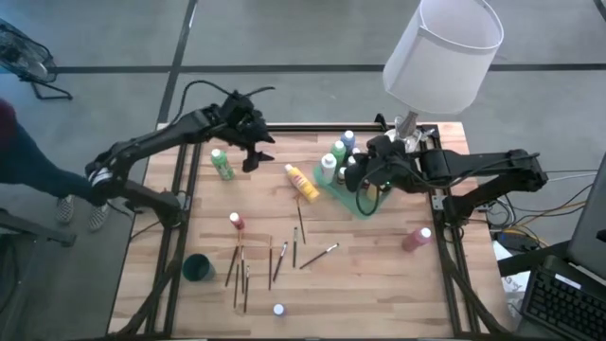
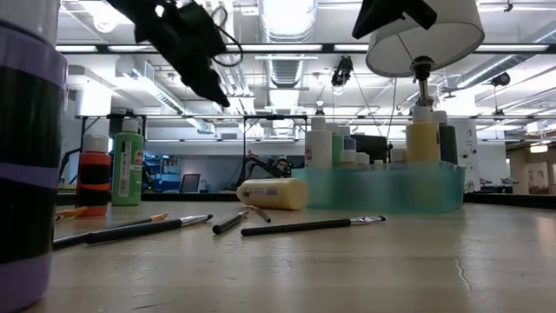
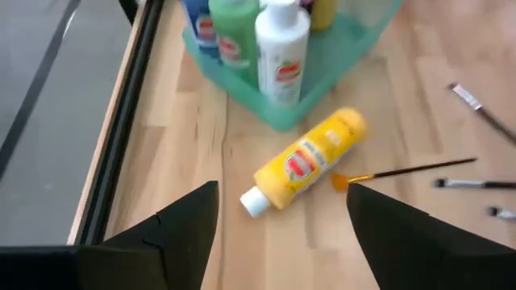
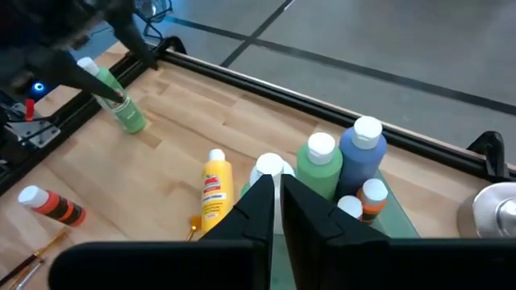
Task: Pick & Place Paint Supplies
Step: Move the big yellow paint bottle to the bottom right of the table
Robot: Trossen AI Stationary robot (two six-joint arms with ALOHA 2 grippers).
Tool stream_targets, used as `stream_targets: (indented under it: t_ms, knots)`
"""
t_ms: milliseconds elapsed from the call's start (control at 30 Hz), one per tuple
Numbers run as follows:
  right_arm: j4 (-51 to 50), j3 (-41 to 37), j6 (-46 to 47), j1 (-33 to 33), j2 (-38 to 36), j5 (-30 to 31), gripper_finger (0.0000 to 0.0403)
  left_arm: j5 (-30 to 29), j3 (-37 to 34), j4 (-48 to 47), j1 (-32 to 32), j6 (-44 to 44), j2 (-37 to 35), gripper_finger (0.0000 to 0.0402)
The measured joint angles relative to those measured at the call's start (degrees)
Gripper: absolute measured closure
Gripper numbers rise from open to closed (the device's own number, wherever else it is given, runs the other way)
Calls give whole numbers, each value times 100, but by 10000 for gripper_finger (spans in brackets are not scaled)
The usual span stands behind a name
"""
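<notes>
Thin wooden-handled brushes (image 1: 270, 263) lie scattered toward the table's near edge. Above the translucent green tray (image 1: 339, 196) at the far edge, the right gripper (image 1: 366, 180) is pinched empty; the left gripper (image 1: 248, 144) hangs partly open, empty, near the lying yellow bottle (image 1: 302, 182), probably the next pick.

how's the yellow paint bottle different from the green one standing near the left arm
The yellow bottle lies on its side beside the green tray; the green bottle stands upright at the table's left rear. The yellow one's body is yellow, the green one's green. The yellow one has brushes close by; the green one stands alone. Both have white caps and labels.
</notes>
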Motion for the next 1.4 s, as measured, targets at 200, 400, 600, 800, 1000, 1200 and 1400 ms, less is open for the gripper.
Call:
stream_targets:
  t_ms: [200, 400, 600, 800, 1000, 1200, 1400]
  knots:
    - [37, 0, -129, 0, -13, -110, 390, -124, -1, -70, -70, 630, 945, 124]
    - [33, 0, -454, 0, -15, -205, 394, -254, -1, 12, -160, 1471, 1596, 124]
    - [28, 0, -885, 0, -20, -201, 394, -368, -1, 175, -188, 2079, 2026, 124]
    - [7, 0, -1141, 0, -20, -194, 394, -693, -1, 455, -201, 3034, 2254, 124]
    - [-183, 0, -1159, 0, -20, -192, 394, -654, -1, 725, -319, 3498, 2364, 124]
    - [-313, 0, -1154, 0, -20, -192, 394, -762, -1, 1008, -363, 3646, 2596, 124]
    - [-339, 0, -1154, 0, -20, -192, 394, -945, -1, 1027, -365, 3731, 2879, 124]
